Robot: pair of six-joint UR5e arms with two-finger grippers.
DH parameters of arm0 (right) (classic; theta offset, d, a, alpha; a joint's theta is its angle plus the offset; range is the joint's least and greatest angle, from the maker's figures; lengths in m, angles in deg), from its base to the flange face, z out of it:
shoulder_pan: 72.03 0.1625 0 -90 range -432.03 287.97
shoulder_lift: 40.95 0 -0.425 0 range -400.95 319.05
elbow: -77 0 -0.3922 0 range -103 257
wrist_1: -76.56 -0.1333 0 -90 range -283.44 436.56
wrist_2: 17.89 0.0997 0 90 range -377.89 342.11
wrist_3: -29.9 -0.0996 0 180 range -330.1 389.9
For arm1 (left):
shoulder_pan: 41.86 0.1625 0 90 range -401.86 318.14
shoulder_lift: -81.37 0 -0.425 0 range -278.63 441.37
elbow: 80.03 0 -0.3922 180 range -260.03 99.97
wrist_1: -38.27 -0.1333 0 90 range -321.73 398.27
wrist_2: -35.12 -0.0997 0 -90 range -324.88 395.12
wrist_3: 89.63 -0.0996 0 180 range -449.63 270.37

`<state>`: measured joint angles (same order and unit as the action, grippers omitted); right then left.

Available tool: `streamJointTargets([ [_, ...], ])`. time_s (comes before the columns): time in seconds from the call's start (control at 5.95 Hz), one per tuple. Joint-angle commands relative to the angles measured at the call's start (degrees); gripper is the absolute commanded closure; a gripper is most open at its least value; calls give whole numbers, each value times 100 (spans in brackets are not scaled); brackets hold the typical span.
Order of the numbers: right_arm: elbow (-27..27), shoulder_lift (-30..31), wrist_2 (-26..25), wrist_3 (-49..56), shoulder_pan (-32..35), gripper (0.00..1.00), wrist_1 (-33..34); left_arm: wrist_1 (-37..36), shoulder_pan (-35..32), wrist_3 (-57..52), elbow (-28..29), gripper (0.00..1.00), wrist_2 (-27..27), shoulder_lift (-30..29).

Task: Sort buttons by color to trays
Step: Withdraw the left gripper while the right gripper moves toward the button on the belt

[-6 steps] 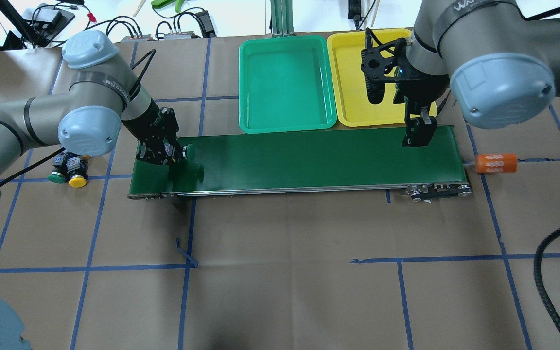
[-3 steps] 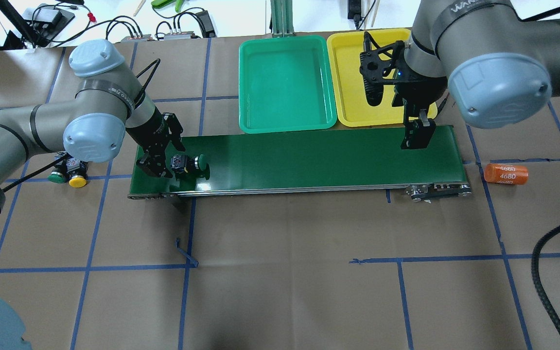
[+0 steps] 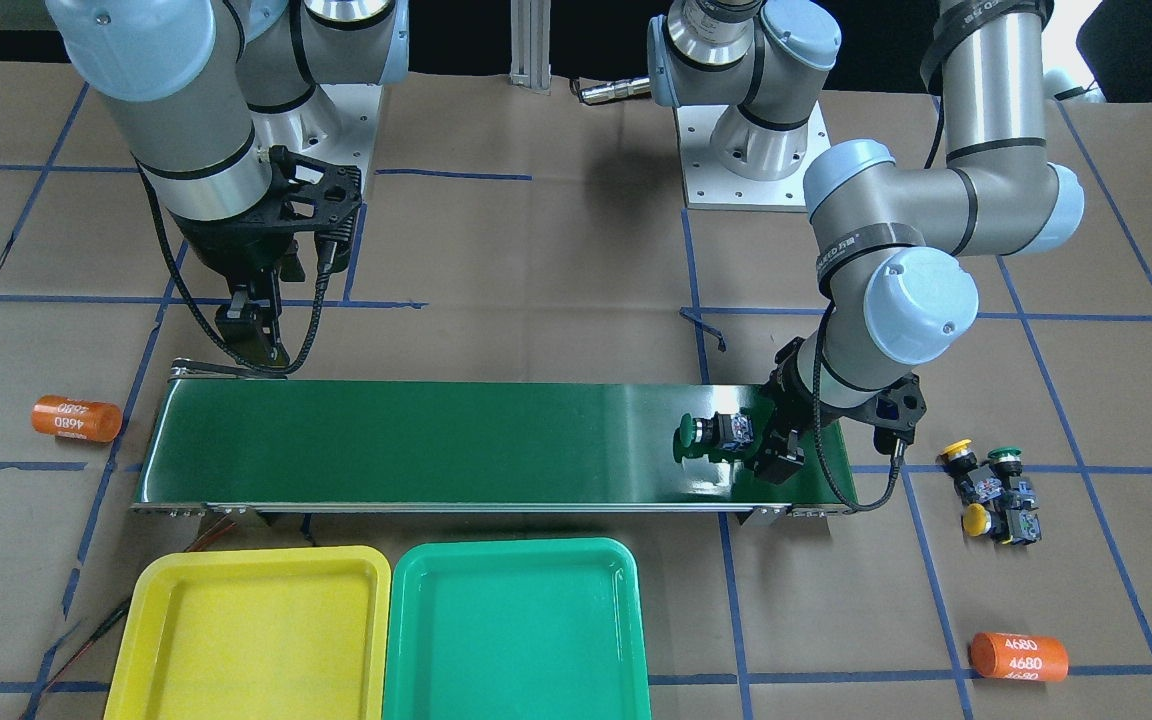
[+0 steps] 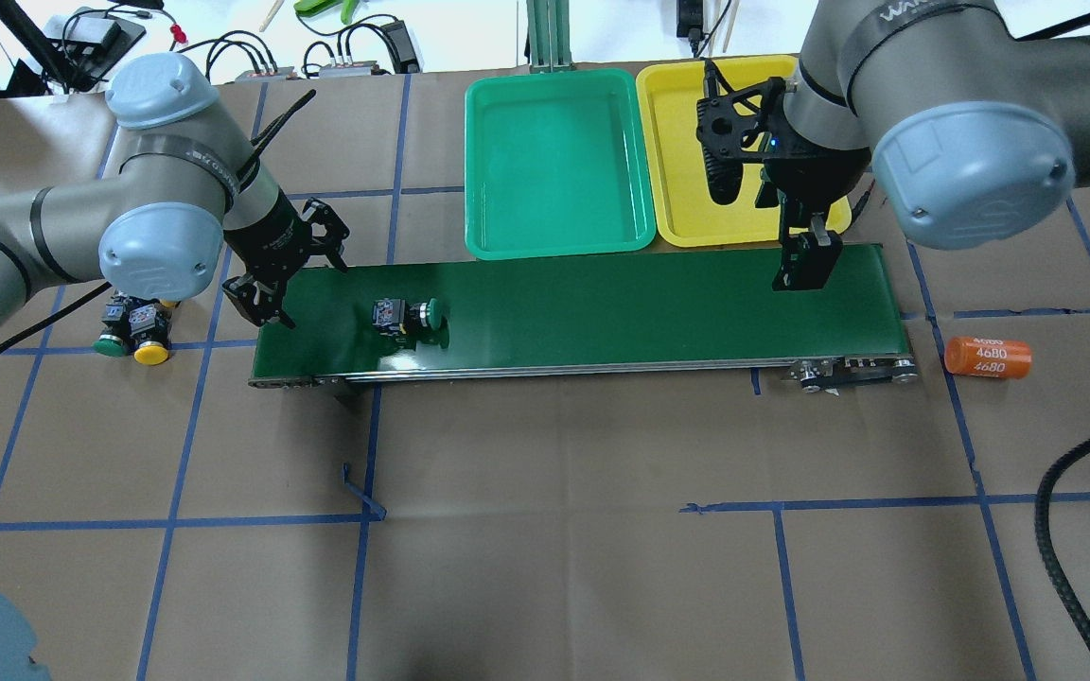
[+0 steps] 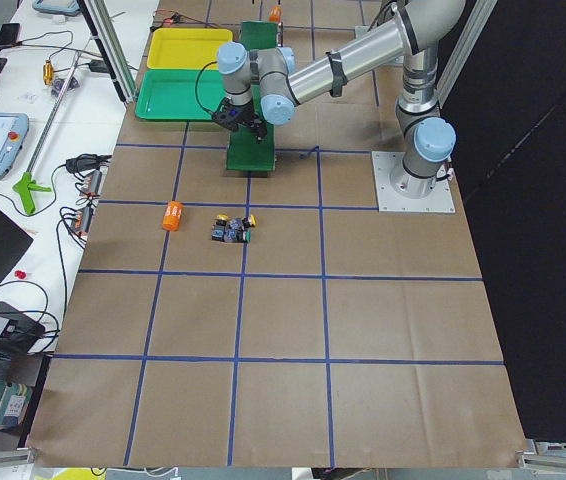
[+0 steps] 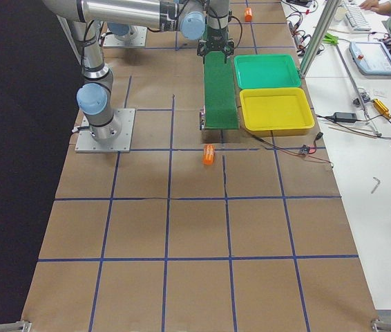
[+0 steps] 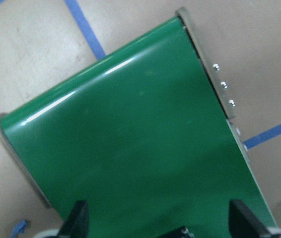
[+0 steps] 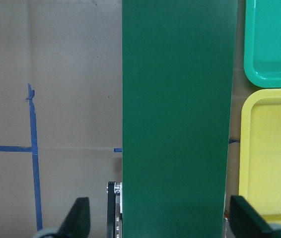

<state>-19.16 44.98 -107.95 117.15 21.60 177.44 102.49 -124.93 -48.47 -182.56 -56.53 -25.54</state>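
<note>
A green button (image 4: 410, 316) lies on its side on the dark-green conveyor belt (image 4: 602, 303), near its left end, free of any gripper; it also shows in the front view (image 3: 711, 433). My left gripper (image 4: 310, 291) is open and empty just left of it, over the belt's end (image 7: 130, 148). Three more buttons (image 4: 133, 331), yellow and green, sit on the paper left of the belt (image 3: 996, 490). My right gripper (image 4: 800, 265) is open and empty over the belt's right end (image 8: 175, 99). The green tray (image 4: 554, 161) and the yellow tray (image 4: 687, 189) stand empty behind the belt.
An orange "4680" cylinder (image 4: 987, 357) lies on the paper past the belt's right end. A second one (image 3: 1019, 655) lies near the buttons on the operators' side. Cables and tools lie beyond the table's far edge.
My left gripper opened, let go of the green button and drew back to the left. The button has moved right along the belt. The orange cylinder rolled a little to the right.
</note>
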Motion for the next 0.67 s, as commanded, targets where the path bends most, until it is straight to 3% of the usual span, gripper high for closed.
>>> streamJointTargets([
  [0.0, -8, -7, 6, -15, -3, 0, 10, -15, 350, -2214, 13, 2, -984, 12],
  [0.17, 0, -50, 6, -15, 6, 0, 19, -24, 710, -3505, 22, 3, -978, 3],
  [0.5, 27, -340, 6, -6, 15, 0, 107, -235, 1370, -4666, 66, 2, -655, -67],
])
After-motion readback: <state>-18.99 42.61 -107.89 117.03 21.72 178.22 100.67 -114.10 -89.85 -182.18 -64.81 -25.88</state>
